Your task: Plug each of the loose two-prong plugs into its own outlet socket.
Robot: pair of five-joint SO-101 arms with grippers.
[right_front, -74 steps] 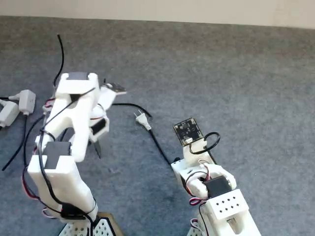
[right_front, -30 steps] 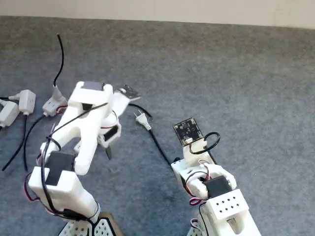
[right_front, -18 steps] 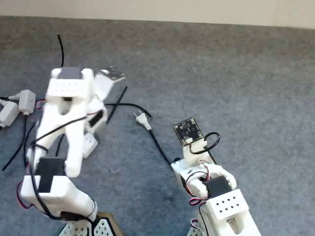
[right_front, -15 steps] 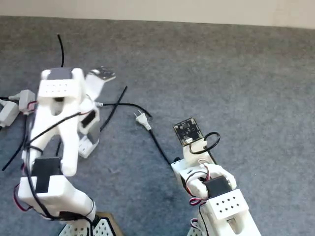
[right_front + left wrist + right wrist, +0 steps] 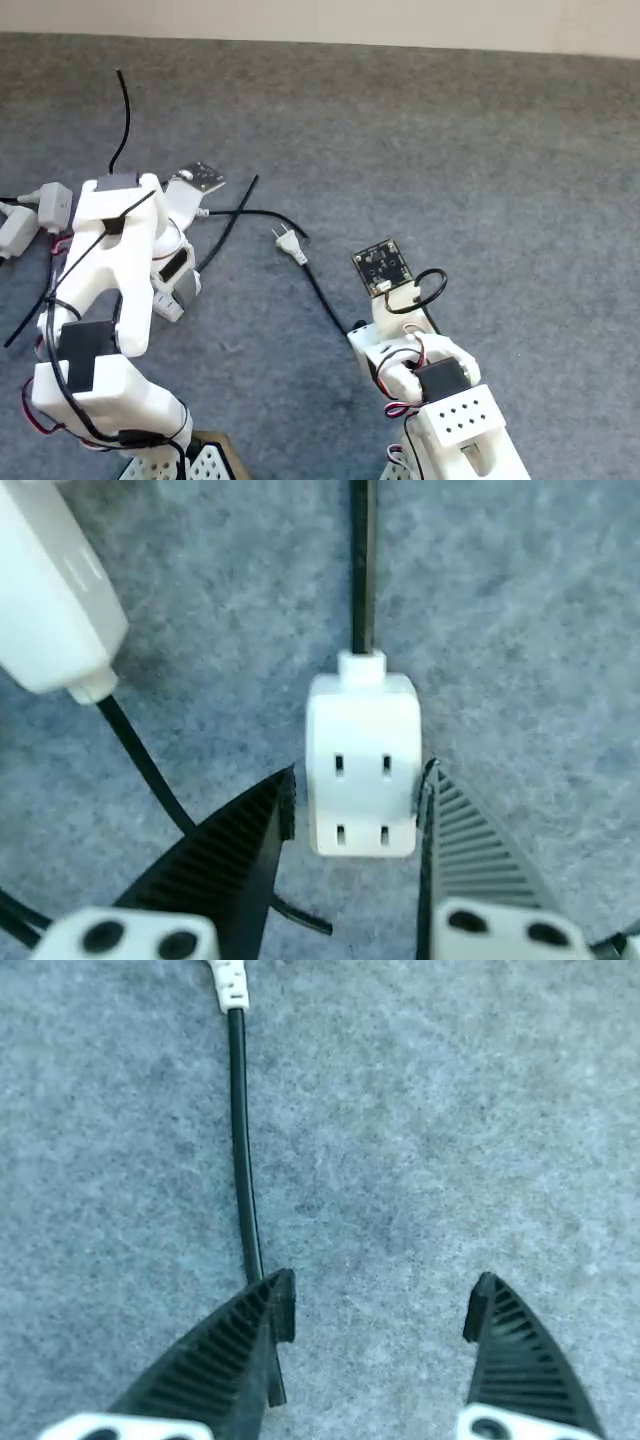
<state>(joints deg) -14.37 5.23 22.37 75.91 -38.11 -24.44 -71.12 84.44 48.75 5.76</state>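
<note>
Outlet socket, boxy white plastic, between left gripper's open fingers, right gripper gaping empty over fuzzy carpet

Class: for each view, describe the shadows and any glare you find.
High view: even light, no glare, soft shadow on the carpet under the left arm. Left wrist view: dim shadow beside the white block. Right wrist view: the cable barely shadows.

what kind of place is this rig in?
Probably a lab or workshop test bench: a small white left arm and right arm mounted side by side on a grey carpet-like mat, with a loose plug and a socket block laid out as practice pieces.
</note>
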